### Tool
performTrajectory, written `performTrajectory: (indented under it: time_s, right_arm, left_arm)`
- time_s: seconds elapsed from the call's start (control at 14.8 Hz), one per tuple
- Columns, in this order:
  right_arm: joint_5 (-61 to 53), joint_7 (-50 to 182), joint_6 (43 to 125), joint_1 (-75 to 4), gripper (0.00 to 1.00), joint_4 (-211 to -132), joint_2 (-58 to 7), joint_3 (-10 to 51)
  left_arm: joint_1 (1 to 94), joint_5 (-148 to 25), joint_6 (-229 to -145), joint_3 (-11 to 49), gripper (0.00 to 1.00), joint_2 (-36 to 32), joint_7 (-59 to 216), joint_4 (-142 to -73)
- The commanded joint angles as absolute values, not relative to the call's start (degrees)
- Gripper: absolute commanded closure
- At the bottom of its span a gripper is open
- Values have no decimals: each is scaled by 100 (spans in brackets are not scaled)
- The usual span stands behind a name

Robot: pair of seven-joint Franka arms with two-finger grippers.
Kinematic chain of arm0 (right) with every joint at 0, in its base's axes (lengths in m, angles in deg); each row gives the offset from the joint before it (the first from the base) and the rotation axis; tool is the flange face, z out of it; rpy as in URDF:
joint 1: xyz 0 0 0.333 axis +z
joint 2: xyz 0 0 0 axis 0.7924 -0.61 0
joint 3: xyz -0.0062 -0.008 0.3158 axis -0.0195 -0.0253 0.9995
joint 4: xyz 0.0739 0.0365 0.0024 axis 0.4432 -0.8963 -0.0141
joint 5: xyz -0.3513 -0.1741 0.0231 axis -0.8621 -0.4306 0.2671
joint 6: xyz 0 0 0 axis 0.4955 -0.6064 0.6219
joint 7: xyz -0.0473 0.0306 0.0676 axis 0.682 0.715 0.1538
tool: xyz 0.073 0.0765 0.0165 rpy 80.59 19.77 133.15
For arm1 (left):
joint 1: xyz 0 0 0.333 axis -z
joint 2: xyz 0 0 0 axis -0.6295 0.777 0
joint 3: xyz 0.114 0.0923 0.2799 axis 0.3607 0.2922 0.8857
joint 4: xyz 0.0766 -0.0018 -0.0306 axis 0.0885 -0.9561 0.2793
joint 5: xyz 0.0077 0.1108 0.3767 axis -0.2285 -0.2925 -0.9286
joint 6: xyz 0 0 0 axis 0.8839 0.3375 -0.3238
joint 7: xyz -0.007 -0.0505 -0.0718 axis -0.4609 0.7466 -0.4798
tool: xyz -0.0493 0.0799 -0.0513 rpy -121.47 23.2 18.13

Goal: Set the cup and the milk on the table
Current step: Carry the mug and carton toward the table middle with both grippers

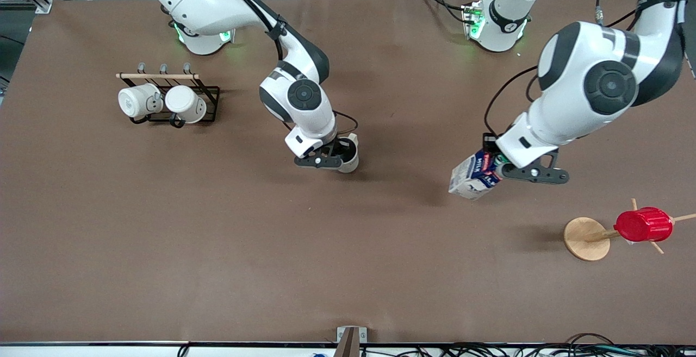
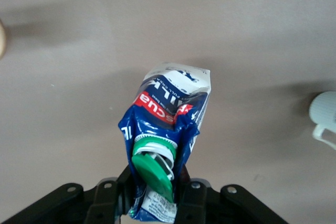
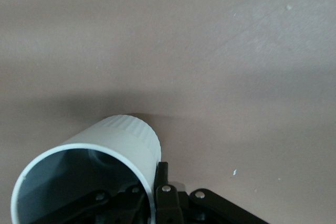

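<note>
My right gripper (image 1: pixel 337 157) is shut on the rim of the cream cup (image 1: pixel 349 157), one finger inside and one outside, as the right wrist view shows (image 3: pixel 149 183). The cup (image 3: pixel 123 142) stays upright near the middle of the brown table (image 1: pixel 217 248); I cannot tell whether its base touches. My left gripper (image 1: pixel 499 168) is shut on the gable top of the blue and white milk carton (image 1: pixel 474 176) and holds it tilted above the table. In the left wrist view the carton (image 2: pixel 170 103) hangs from the gripper (image 2: pixel 157 195), green cap (image 2: pixel 153 163) toward the camera. The cup shows at that view's edge (image 2: pixel 324 115).
A black wire rack (image 1: pixel 209 96) with two white mugs (image 1: pixel 138 100) (image 1: pixel 185 103) stands toward the right arm's end. A wooden peg stand (image 1: pixel 586 238) carrying a red ribbed cup (image 1: pixel 644 224) lies toward the left arm's end, nearer the front camera than the milk.
</note>
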State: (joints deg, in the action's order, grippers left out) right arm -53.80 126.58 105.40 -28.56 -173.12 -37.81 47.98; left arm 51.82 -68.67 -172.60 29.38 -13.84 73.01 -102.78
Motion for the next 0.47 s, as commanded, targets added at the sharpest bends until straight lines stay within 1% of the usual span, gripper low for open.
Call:
performTrajectory:
  time_s: [0.0,0.07,0.2,0.34,0.4]
  right_arm:
    - [-5553,12840,10531,-2807,87,-17306,-3769,4835]
    - [-5553,12840,10523,-2807,72,-17306,-3778,4835]
    - [-5544,12849,10479,-2798,43,-17306,-3778,4843]
    - [-5544,12953,10435,-2850,7,-17306,-3743,4922]
    - [-5544,13024,10348,-2912,0,-17306,-3647,5018]
  left_arm:
    - [5709,-6868,-16614,2953,97,-641,6680,-9325]
    - [5912,-6868,-16403,2953,97,-404,6461,-9114]
    - [6220,-6850,-16330,2962,98,-60,5951,-8875]
    - [6466,-6850,-16330,2962,98,238,5660,-8664]
    - [6563,-6850,-16330,2962,98,379,5528,-8541]
